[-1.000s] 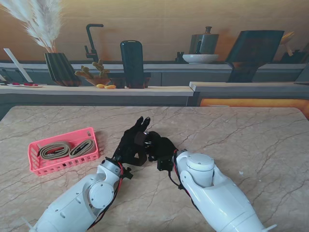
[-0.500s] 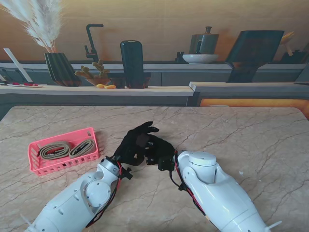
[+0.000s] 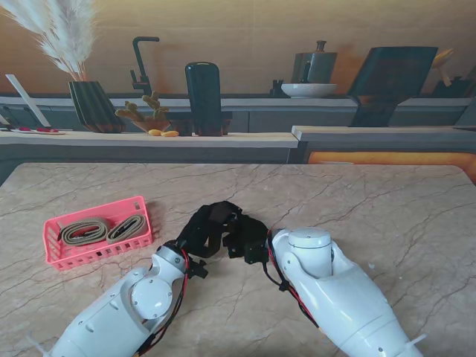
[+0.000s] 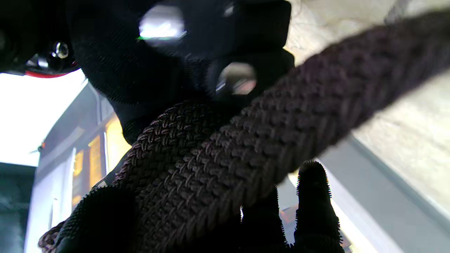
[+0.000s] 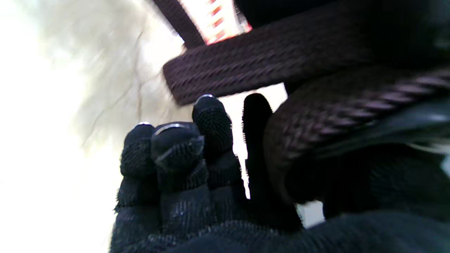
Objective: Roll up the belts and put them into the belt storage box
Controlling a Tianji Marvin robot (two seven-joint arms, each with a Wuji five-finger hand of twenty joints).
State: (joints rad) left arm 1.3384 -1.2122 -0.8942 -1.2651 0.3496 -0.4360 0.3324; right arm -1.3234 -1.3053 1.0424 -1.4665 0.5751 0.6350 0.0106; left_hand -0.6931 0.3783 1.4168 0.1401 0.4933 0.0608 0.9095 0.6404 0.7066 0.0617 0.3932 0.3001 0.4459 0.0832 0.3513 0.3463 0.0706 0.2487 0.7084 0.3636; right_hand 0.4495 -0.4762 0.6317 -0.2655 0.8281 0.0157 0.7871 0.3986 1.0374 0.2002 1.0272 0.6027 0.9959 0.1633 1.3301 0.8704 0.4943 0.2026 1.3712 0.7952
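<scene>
Gripping belt [image 3: 223,213] with both hands [image 3: 202,232] [image 3: 248,242], keeping the coil tight; box [image 3: 53,253] waiting at nine o'clock.

Table [image 3: 387,201]: beige marble-patterned top with thin brown veins, evenly lit. Backdrop behind it: a kitchen scene, seemingly printed, in warm tan above grey counters. Shown on the backdrop, left to right: pale feathery plumes [image 3: 56,30] set in a dark ribbed vase [image 3: 95,106]; a black tap [image 3: 141,63]; a small cactus-like plant [image 3: 145,111]; a tall dark rounded container [image 3: 203,97]; a white bowl [image 3: 308,90] before a metal pot [image 3: 318,65]; a dark tilted board [image 3: 387,82]. An orange glowing strip [image 3: 387,157] is seen under the right counter.
</scene>
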